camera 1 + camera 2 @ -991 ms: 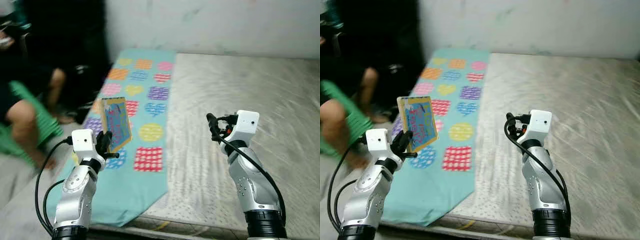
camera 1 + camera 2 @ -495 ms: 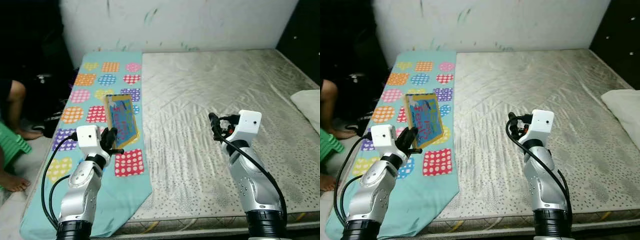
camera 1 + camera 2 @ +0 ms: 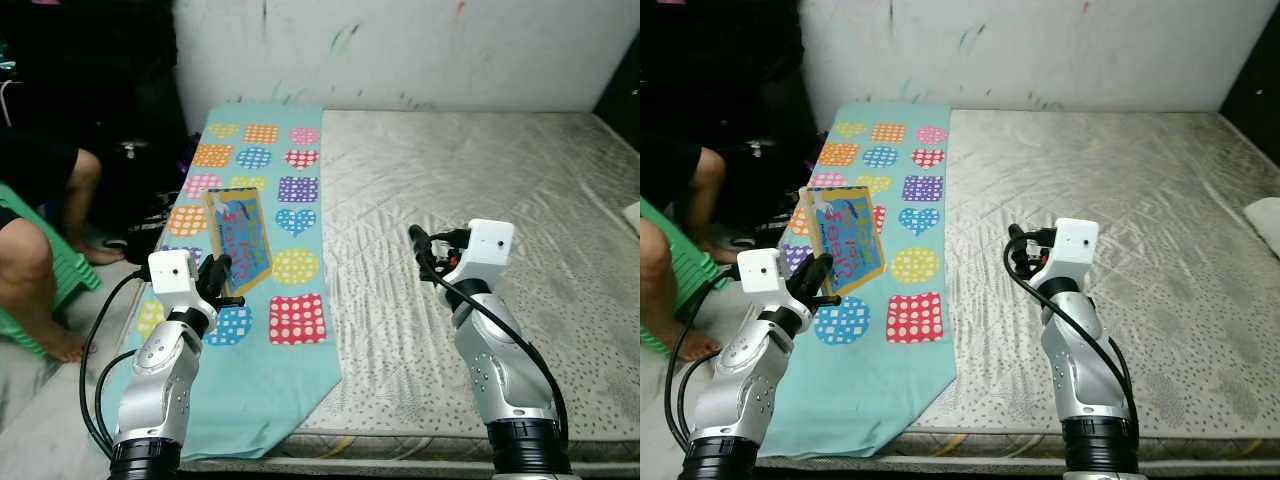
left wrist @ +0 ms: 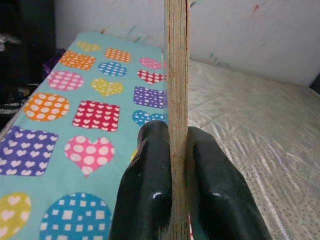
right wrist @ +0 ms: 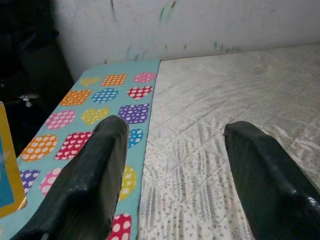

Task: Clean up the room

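Grey mattress (image 3: 480, 190) with a teal patterned blanket (image 3: 265, 330) at frame left lies below the left gripper (image 3: 222, 283) clamping an upright book (image 3: 240, 238), while the right gripper (image 5: 175, 165) has fingers wide apart.

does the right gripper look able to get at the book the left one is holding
Probably yes. The right gripper is open with nothing in it, and only bare mattress and a strip of blanket lie between it and the book, which the left gripper holds upright.

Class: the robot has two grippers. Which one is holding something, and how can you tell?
The left gripper: its jaws pinch the thin edge of a colourful book. The right gripper has jaws spread wide, nothing between them.
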